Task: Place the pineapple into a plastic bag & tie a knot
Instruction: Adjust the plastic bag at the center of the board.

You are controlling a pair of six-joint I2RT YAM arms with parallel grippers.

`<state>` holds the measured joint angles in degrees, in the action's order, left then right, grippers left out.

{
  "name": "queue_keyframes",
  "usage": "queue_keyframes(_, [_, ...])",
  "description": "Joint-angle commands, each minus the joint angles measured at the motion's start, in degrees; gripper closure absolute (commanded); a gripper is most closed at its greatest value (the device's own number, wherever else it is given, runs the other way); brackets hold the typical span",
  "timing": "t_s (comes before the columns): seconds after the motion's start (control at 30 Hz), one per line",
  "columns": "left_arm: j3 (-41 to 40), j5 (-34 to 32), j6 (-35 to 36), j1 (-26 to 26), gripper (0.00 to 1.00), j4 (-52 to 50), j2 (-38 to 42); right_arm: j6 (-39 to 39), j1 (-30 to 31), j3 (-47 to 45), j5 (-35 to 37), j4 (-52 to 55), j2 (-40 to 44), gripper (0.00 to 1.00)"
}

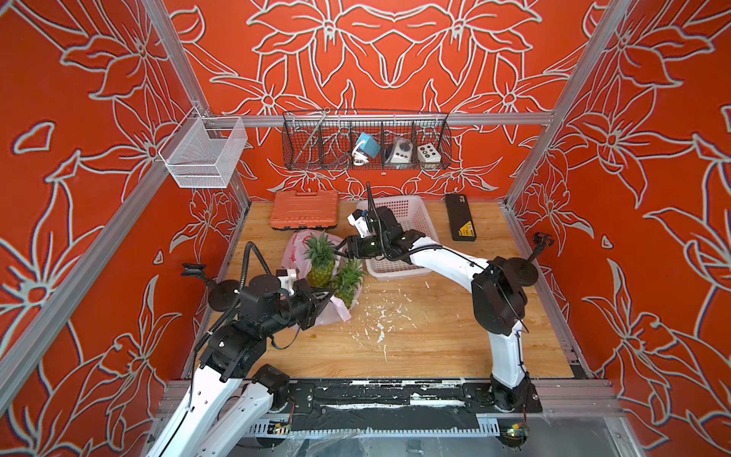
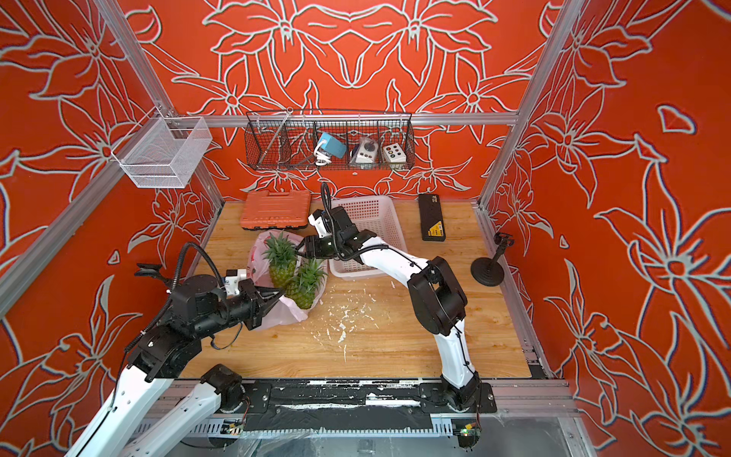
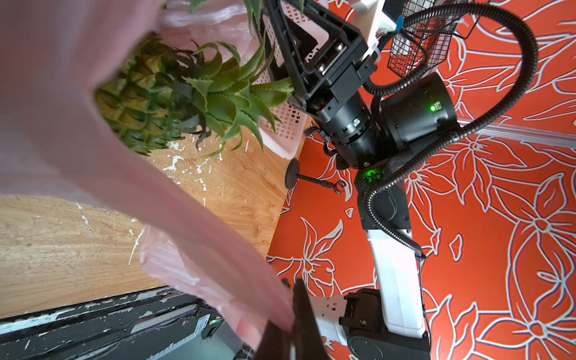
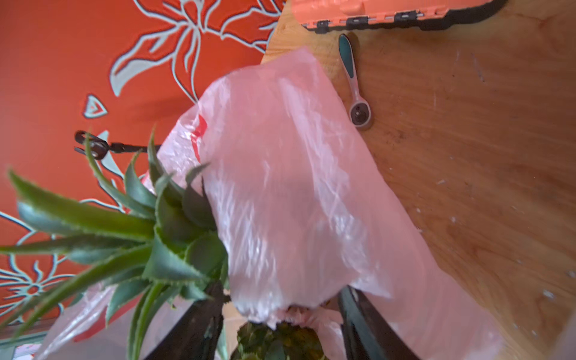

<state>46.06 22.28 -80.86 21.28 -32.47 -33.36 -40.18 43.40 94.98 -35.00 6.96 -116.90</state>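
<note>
Two pineapples stand in the mouth of the pale-pink plastic bag (image 1: 294,253): a far one (image 1: 321,269) and a near one (image 1: 348,294), seen in both top views (image 2: 281,273) (image 2: 302,294). My left gripper (image 1: 328,294) is shut on the bag's near edge, and the film stretches from its tips (image 3: 293,286) up past a pineapple (image 3: 137,103). My right gripper (image 1: 341,250) hangs by the far crown. Its jaws (image 4: 280,290) stand apart around a pineapple body (image 4: 280,343) and a bag fold (image 4: 296,187), with a gap on each side. No knot is in view.
A white perforated basket (image 1: 399,237) lies under my right forearm. An orange tool case (image 1: 304,209) and a black box (image 1: 460,217) sit at the back. A ratchet (image 4: 355,93) lies beside the bag. White flecks (image 1: 379,320) dot the wooden table, and black stands (image 1: 522,269) flank it.
</note>
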Motion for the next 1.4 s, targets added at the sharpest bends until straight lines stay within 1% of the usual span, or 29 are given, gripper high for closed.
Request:
queue_keyframes(0.0, [-0.01, 0.44, -0.35, -0.45, 1.0, 1.29, 0.67, -4.84, 0.44, 1.0, -2.28, -5.52, -2.41, 0.42])
queue_keyframes(0.07, [0.04, 0.34, -0.35, -0.45, 1.0, 1.27, 0.76, -6.16, 0.45, 0.76, -2.52, -7.38, -2.88, 0.47])
queue_keyframes(0.13, [0.08, 0.38, -0.43, -0.45, 1.0, 1.33, 0.8, -7.45, 0.4, 0.6, -3.15, -9.04, -3.1, 0.55])
queue_keyframes(0.17, [0.14, 0.42, -0.44, -0.45, 1.0, 1.35, 0.84, -8.07, 0.46, 0.28, -3.46, -10.0, -3.15, 0.6])
queue_keyframes(0.27, [0.77, 0.35, -0.44, -0.54, 1.0, 1.22, 0.93, -8.94, 0.37, -0.99, -3.93, -11.16, -2.11, 0.81])
queue_keyframes(0.33, [1.88, 0.22, -0.02, -0.54, 1.0, 0.73, 0.85, -8.61, -0.11, -2.63, -3.71, -10.6, 0.24, 0.93])
queue_keyframes(0.37, [2.57, 0.12, 0.28, -0.64, 1.0, 0.45, 0.76, -8.15, -0.46, -3.38, -3.67, -10.25, 1.79, 0.98])
queue_keyframes(0.4, [3.58, -0.16, 0.67, -0.71, 1.0, -0.07, 0.59, -7.42, -0.89, -4.03, -3.37, -9.29, 3.83, 1.0])
queue_keyframes(0.5, [7.69, -1.01, 2.28, -1.1, 1.0, -1.15, -0.29, -3.2, -2.53, -4.08, -1.71, -2.84, 10.67, 1.0])
queue_keyframes(0.57, [11.51, -1.46, 3.76, -1.45, 1.0, -2.04, -1.6, 0.17, -3.41, -2.0, -1.03, 3.3, 14.51, 1.0])
queue_keyframes(0.7, [21.18, -2.5, 6.02, -1.9, 1.0, -2.9, -4.93, 7.74, -4.45, 8.15, -0.02, 20.85, 18.89, 1.0])
queue_keyframes(0.8, [28.93, -3.79, 7.98, -2.5, 1.0, -4.39, -7.15, 11.43, -5.88, 14.39, -0.11, 30.52, 21.23, 1.0])
queue_keyframes(0.9, [37.08, -8.75, 12.59, -2.92, 1.0, -10.42, -8.28, 11.87, -8.67, 16.29, -0.07, 34.37, 24.98, 1.0])
queue_keyframes(0.97, [40.01, -12.84, 14.65, -2.96, 1.0, -14.51, -8.32, 11.07, -11.05, 16.21, -1.31, 35.02, 27.14, 1.0])
queue_keyframes(1.0, [40.33, -14.24, 15.4, -2.91, 1.0, -15.87, -8.14, 10.63, -12.09, 15.91, -2.18, 35.39, 28.08, 1.0])
queue_keyframes(1.07, [39.22, -14.83, 16.03, -2.97, 1.0, -16.83, -7.86, 9.99, -13.65, 15.68, -3.45, 36.72, 29.1, 1.0])
queue_keyframes(1.17, [34.51, -14.69, 16.03, -2.96, 1.0, -16.54, -7.28, 7.14, -14.57, 12.04, -6.99, 32.94, 31.44, 1.0])
queue_keyframes(1.23, [30.06, -15.3, 15.74, -3.02, 1.0, -14.5, -6.41, 4.82, -15.04, 10.35, -10.01, 30.44, 31.54, 1.0])
queue_keyframes(1.37, [25.2, -15.15, 14.13, -3.61, 1.0, -11.54, -5.17, 2.81, -16.37, 8.37, -12.83, 29.8, 31.5, 1.0])
